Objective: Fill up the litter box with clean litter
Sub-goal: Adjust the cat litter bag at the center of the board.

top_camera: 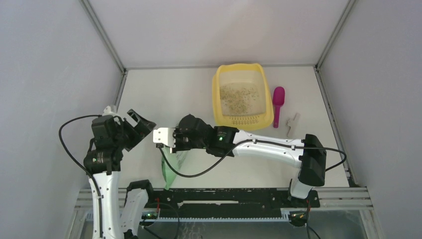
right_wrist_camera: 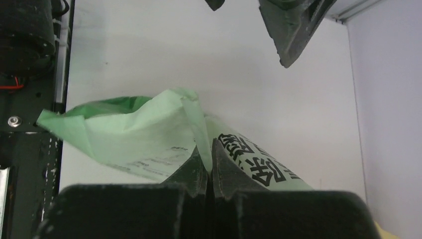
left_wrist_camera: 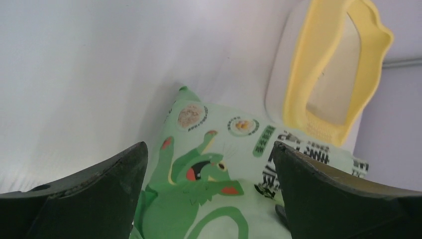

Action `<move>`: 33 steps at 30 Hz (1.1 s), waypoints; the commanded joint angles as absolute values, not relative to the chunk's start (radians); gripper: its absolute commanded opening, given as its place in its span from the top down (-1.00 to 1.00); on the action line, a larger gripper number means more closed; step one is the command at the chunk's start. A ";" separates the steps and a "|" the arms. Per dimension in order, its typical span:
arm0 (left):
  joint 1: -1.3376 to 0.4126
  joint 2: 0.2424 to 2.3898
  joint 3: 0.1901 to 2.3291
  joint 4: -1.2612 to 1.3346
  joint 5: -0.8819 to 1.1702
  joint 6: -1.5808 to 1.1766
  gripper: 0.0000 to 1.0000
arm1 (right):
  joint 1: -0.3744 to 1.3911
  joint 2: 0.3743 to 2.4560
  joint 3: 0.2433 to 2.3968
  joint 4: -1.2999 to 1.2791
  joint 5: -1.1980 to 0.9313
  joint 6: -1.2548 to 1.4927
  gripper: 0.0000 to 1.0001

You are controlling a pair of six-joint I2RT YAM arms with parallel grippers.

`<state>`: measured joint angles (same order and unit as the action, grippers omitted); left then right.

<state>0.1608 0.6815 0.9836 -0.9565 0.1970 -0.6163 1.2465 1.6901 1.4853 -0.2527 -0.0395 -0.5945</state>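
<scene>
Litter box (top_camera: pixel 217 99) sits at the far side of the desk (top_camera: pixel 164 94), with a thin spread of clean litter (top_camera: pixel 240 95) inside and a pink scoop (top_camera: pixel 277 102) just beside it. From the left wrist, the left tool (left_wrist_camera: pixel 209 146) gapes wide over a green bag (left_wrist_camera: pixel 199 174), holding nothing. From the right wrist, the right tool (right_wrist_camera: pixel 209 154) is pinched tight on a fold of the bag, maybe near its open end.
</scene>
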 commanded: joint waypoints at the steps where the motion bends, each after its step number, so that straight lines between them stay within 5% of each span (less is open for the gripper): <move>1: 0.169 0.626 0.965 -0.890 0.331 -0.563 -1.00 | 1.248 1.581 1.640 -0.239 0.053 -0.554 1.00; 14: 0.168 0.662 0.969 -0.843 0.385 -0.571 -0.99 | 1.300 1.479 1.881 -0.678 0.260 -0.461 1.00; 21: 0.159 0.664 0.945 -0.801 0.410 -0.584 -1.00 | 1.181 1.497 1.896 -0.746 0.141 -0.446 1.00; 33: 0.159 0.659 0.867 -0.767 0.413 -0.573 -1.00 | 1.052 1.895 2.211 -0.883 -0.108 -0.541 1.00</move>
<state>0.1596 0.6666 0.8982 -0.8242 0.3824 -0.5926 1.0775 1.8263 2.0312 -0.9844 0.0177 -0.4858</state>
